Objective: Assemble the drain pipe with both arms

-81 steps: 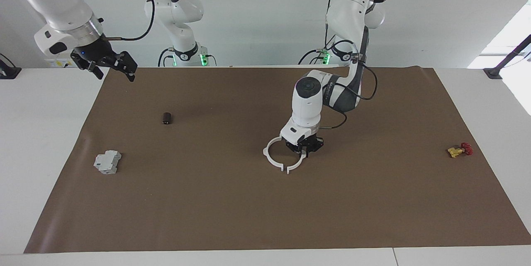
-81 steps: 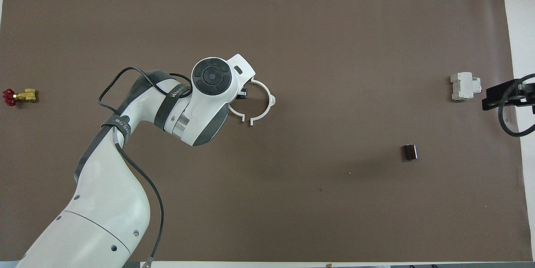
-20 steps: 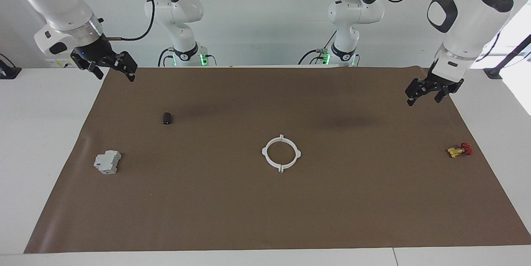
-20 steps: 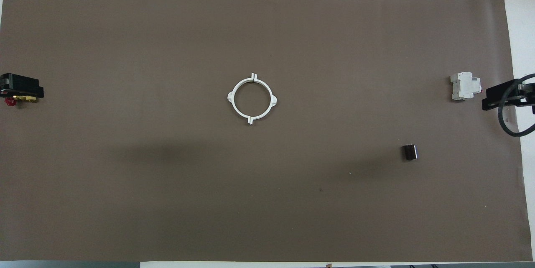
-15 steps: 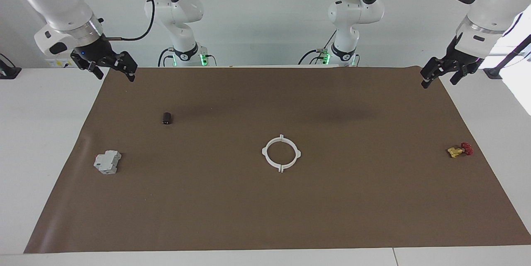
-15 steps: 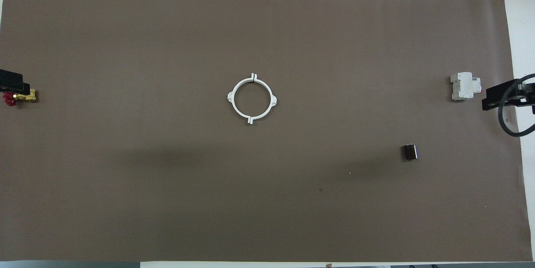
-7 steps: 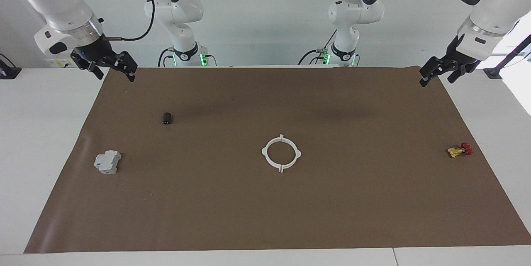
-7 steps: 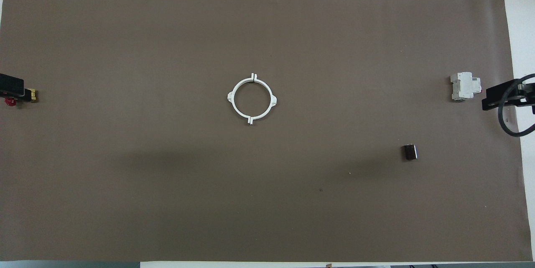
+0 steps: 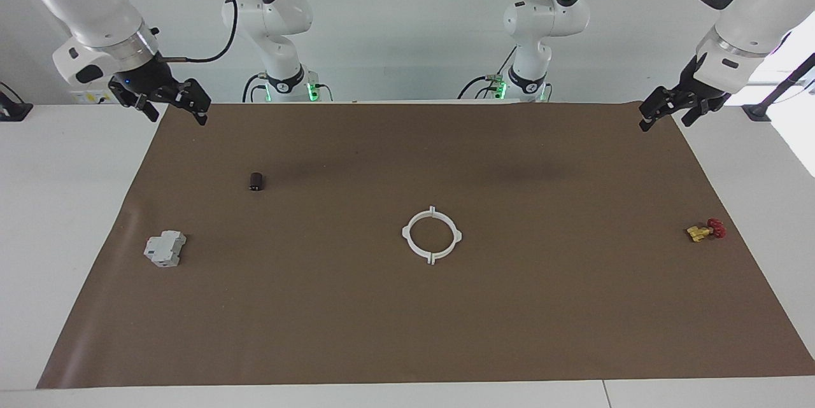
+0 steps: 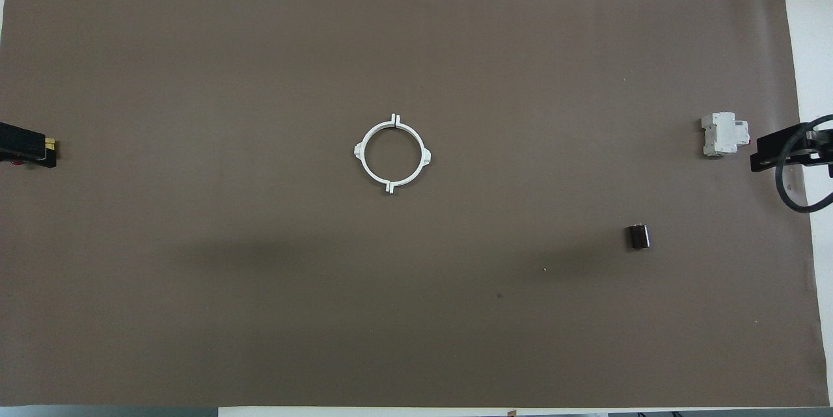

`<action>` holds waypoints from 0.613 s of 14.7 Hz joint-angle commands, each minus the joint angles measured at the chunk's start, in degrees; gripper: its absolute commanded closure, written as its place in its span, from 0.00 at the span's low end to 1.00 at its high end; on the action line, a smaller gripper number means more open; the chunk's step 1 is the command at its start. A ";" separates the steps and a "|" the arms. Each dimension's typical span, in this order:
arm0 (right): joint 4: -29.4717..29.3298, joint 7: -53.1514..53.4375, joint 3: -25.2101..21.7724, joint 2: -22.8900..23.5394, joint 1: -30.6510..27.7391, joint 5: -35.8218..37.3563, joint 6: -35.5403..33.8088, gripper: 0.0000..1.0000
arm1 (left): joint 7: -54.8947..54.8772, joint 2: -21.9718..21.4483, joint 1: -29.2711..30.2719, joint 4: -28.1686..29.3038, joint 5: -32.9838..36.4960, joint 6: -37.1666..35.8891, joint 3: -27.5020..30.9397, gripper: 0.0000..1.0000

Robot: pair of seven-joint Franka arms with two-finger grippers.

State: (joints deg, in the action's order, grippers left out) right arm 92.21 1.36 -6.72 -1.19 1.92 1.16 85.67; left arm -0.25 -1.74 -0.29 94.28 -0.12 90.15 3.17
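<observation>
The drain pipe (image 9: pixel 408 235) lies flat at the middle of the brown mat as one closed white ring with four tabs; both half-arcs meet end to end, and it also shows in the overhead view (image 10: pixel 362 151). No gripper touches it. My left gripper (image 9: pixel 665 125) is open and empty, raised over the mat's corner at the left arm's end; in the overhead view it (image 10: pixel 26 150) sits at the picture's edge. My right gripper (image 9: pixel 178 119) is open and empty, raised over the mat's corner at the right arm's end, and waits; it shows in the overhead view (image 10: pixel 778 151) too.
A light-grey boxy block (image 9: pixel 165 249) (image 10: pixel 723 135) and a small dark cylinder (image 9: pixel 256 181) (image 10: pixel 638 237) lie toward the right arm's end. A brass valve with a red handle (image 9: pixel 703 230) lies toward the left arm's end. The brown mat (image 9: pixel 446 331) covers the table.
The two arcs, earlier apart with my left gripper on one, now form a closed ring. My left arm has let go and drawn back up to the mat's corner. My right arm has not moved.
</observation>
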 commanded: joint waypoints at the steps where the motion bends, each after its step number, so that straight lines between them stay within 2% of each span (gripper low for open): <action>1: 0.33 -1.71 0.13 -0.48 -0.60 -1.08 -0.50 0.00 | -0.72 -1.95 0.03 2.57 0.03 2.30 -0.18 0.00; 9: 0.42 -1.71 0.13 -0.48 -0.60 -1.08 -0.50 0.00 | -0.63 -1.87 0.03 2.49 0.03 3.80 -0.18 0.00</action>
State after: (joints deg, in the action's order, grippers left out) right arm 92.21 1.36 -6.72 -1.19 1.92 1.16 85.67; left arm -0.25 -1.92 -0.30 94.82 -0.12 92.58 3.09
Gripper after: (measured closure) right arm 0.000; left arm 0.000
